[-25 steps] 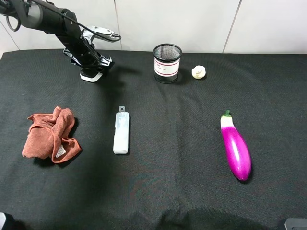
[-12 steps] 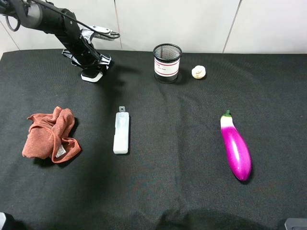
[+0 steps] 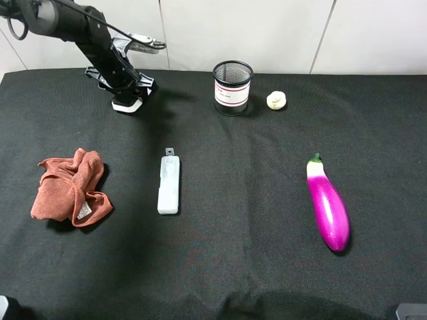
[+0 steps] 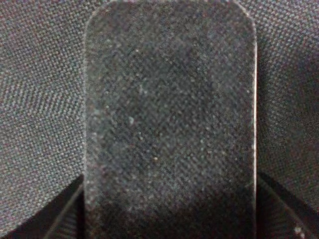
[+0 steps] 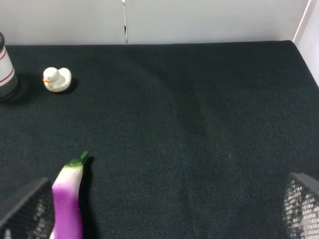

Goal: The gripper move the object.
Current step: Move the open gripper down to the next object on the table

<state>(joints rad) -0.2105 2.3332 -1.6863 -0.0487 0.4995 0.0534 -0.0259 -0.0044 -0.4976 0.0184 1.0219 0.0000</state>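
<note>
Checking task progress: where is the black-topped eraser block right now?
In the exterior high view, the eraser block is at the back left of the table, between the left hand's fingers, left of the mesh cup.

object [image 3: 127, 105] far left, eggplant [image 3: 328, 210] right

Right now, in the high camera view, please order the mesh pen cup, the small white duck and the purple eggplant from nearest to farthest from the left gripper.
1. Mesh pen cup, back edge, right of the left gripper.
2. Small white duck, right of the cup.
3. Purple eggplant, far right, toward the front.
</note>
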